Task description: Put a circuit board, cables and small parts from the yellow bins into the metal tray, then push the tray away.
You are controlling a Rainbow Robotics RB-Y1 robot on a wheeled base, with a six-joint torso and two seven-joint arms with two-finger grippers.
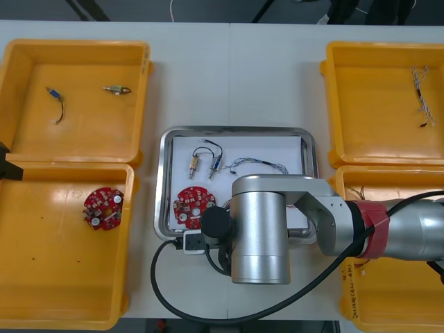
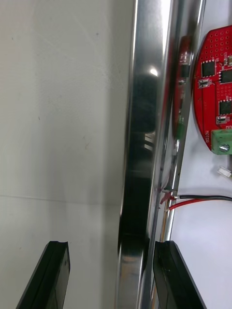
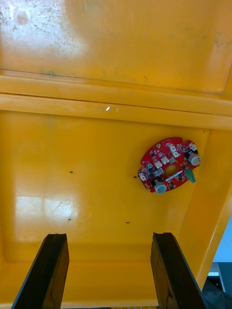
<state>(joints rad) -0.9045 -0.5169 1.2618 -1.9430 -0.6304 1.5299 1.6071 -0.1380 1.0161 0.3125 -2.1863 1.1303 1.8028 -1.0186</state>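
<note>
Right gripper [image 2: 111,282], spread, straddles metal tray rim [image 2: 140,145]; left gripper [image 3: 108,275] above yellow bin [image 3: 72,169]

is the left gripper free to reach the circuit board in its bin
Probably yes: the left gripper is open above the yellow bin, circuit board lying alone in it; right gripper is away at the metal tray.

Light table [image 1: 229,76] bare beyond shiny metal tray [image 1: 236,131] up to far edge; yellow plastic bins [image 1: 90,132] wall both sides; silver right arm [image 1: 260,229] covers tray's near rim.
</note>
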